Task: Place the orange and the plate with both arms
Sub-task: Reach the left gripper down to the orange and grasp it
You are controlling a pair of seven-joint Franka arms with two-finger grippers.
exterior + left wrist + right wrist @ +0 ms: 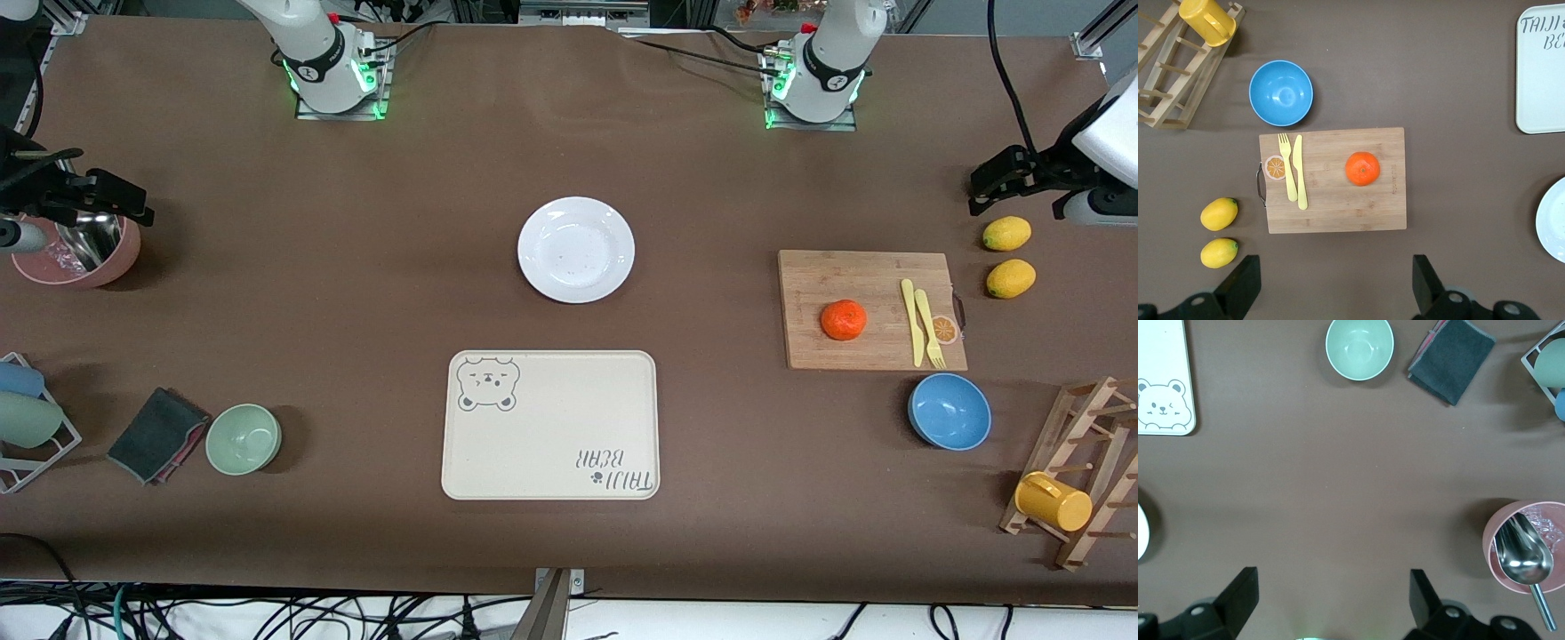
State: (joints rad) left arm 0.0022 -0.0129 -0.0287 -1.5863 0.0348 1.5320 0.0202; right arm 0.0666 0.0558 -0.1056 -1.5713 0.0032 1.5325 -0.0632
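The orange [843, 320] sits on a wooden cutting board [867, 347] toward the left arm's end of the table; it also shows in the left wrist view [1362, 168]. The white plate [576, 250] lies empty at the table's middle, and its rim shows in the left wrist view [1553, 220] and the right wrist view [1141, 532]. My left gripper [1022, 191] [1335, 267] is open and empty, up over the table beside the lemons. My right gripper [89, 191] [1331, 577] is open and empty, up by the pink bowl.
A yellow fork and knife [920, 322] lie on the board. Two lemons [1007, 234], a blue bowl [949, 411] and a wooden rack with a yellow mug [1053, 502] stand nearby. A cream bear tray [549, 425] lies nearer the camera than the plate. A green bowl [244, 438], a grey cloth [157, 434] and a pink bowl with a scoop [84, 251] are at the right arm's end.
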